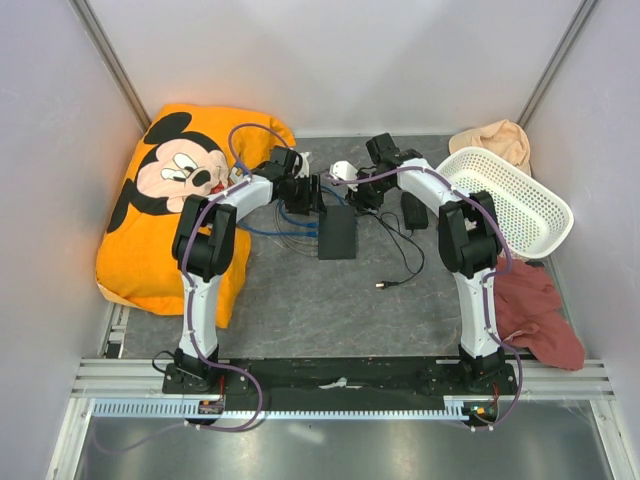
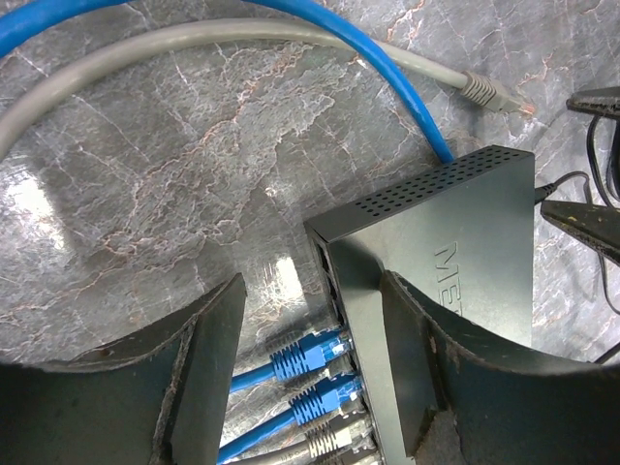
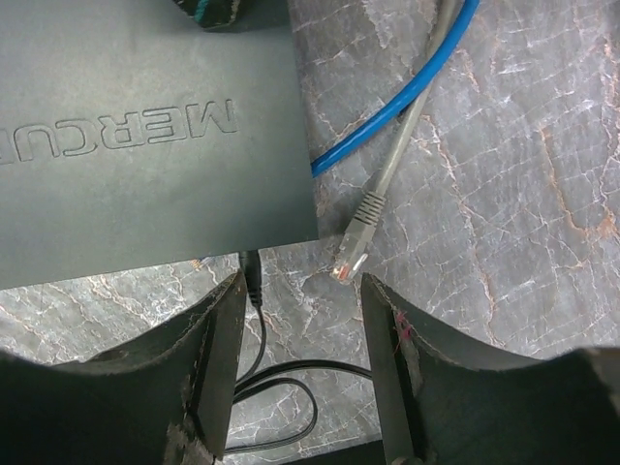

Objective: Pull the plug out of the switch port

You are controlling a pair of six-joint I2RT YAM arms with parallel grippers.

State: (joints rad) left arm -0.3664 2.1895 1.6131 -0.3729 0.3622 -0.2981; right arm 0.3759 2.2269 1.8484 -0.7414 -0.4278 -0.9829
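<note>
The flat black switch (image 2: 455, 242) lies mid-table, also seen from above as the switch (image 1: 337, 233). Its row of switch ports (image 2: 331, 276) faces left. Two blue plugs (image 2: 302, 356) and at least two grey plugs (image 2: 332, 441) sit in that row. My left gripper (image 2: 312, 334) is open and straddles these plugs; one finger (image 2: 415, 363) hangs over the box top, the other over the table. A loose grey plug (image 3: 353, 244) lies free beside the switch's corner (image 3: 145, 126). My right gripper (image 3: 298, 325) is open just short of it, with only a thin black cord (image 3: 254, 291) between its fingers.
A black power brick (image 1: 414, 210) with its cord lies right of the switch. Blue and grey cables (image 1: 290, 232) loop to the left. An orange Mickey cushion (image 1: 185, 195) fills the left, a white basket (image 1: 512, 200) the right. A red cloth (image 1: 535, 312) lies nearer.
</note>
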